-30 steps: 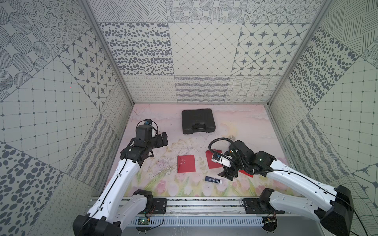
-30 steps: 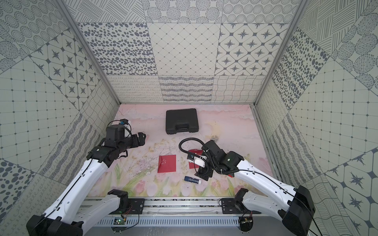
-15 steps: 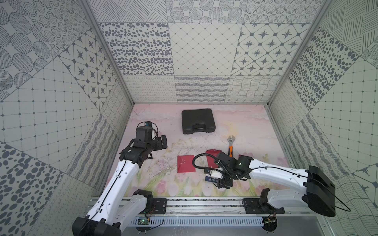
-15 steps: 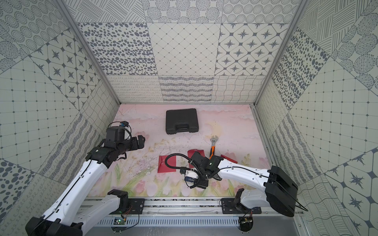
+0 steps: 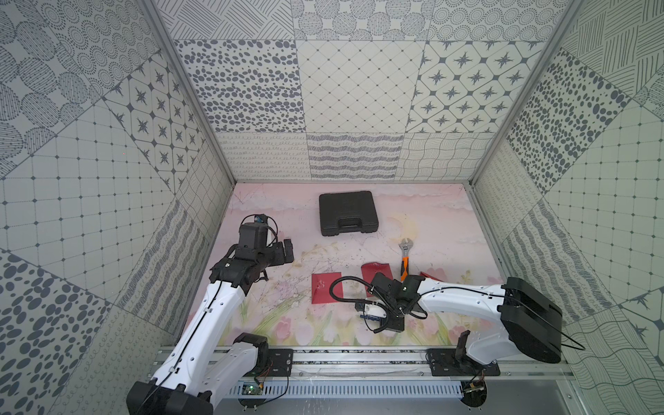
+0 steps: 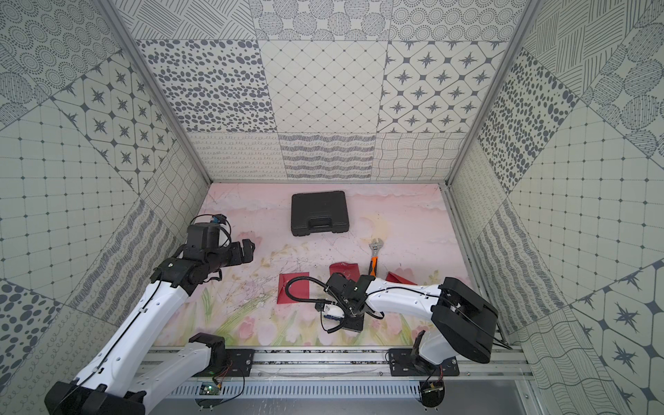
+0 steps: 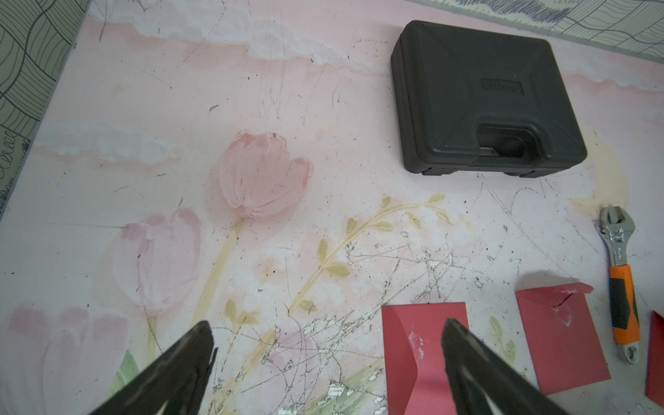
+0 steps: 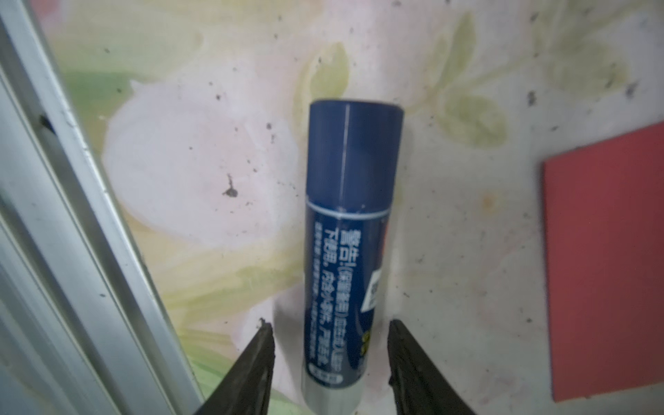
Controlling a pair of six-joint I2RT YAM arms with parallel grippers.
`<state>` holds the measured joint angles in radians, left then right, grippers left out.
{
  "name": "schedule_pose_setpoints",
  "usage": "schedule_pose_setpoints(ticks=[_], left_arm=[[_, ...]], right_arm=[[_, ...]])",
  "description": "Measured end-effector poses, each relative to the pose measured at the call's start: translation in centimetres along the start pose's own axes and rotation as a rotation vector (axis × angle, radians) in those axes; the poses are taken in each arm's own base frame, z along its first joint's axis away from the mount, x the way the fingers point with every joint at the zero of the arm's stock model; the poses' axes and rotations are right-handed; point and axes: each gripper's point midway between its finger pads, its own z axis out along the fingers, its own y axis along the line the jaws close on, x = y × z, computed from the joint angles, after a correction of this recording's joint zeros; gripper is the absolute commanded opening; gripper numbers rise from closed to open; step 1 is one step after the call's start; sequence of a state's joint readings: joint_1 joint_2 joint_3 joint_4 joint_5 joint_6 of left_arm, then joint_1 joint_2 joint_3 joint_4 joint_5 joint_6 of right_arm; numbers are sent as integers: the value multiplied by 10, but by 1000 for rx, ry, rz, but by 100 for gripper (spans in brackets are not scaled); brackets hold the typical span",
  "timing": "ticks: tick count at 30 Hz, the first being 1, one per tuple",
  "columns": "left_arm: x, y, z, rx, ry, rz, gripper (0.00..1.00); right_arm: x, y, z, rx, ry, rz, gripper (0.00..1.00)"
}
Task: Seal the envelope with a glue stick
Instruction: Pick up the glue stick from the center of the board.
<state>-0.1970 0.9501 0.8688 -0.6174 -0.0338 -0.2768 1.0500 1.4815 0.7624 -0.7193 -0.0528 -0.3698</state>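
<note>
Nearest the front rail (image 8: 72, 215), the glue stick (image 8: 350, 233) is lying flat on the flowered worktop (image 5: 273, 208), with its navy cap pointing away from the right hand (image 8: 330, 323). That hand is straddling the label end with its jaws apart. Worktop is showing beside one finger, so the hand is gripping nothing. In both top views the hand and its looping cable (image 5: 336, 287) are covering most of the stick; only the right wrist view is showing it whole. Just beyond, three red envelopes (image 5: 325, 293) are lying flat, two of them partly behind the right arm, with an orange-handled wrench (image 5: 405, 258) between those two. Farther back, the left hand (image 7: 328, 323) is hovering wide open and empty. Its wrist view is showing white smears on the flaps. A closed black case (image 5: 347, 213) is sitting farthest back.
</note>
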Motion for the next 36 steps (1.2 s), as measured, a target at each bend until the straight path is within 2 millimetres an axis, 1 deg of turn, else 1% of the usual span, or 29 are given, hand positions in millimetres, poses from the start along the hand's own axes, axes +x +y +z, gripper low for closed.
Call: schedule_pose_setpoints(ticks=[11, 19, 23, 26, 29, 32, 36], left_arm=[[0, 0, 0, -1, 1, 0, 100], [0, 1, 0, -5, 1, 0, 100], [0, 0, 0, -2, 1, -3, 96], [1, -2, 1, 12, 6, -8, 94], [3, -9, 2, 48, 21, -22, 92], [5, -18, 2, 97, 36, -33, 91], [8, -35, 0, 188, 60, -54, 88]], right_arm=[[-6, -6, 2, 21, 4, -5, 39], [-9, -8, 2, 25, -3, -5, 24], [-10, -8, 2, 24, -5, -4, 17], [-11, -7, -1, 24, -17, -3, 15], [-17, -8, -14, 39, -68, -2, 12], [-26, -10, -35, 70, -154, 3, 11], [-37, -15, -63, 112, -269, 31, 11]])
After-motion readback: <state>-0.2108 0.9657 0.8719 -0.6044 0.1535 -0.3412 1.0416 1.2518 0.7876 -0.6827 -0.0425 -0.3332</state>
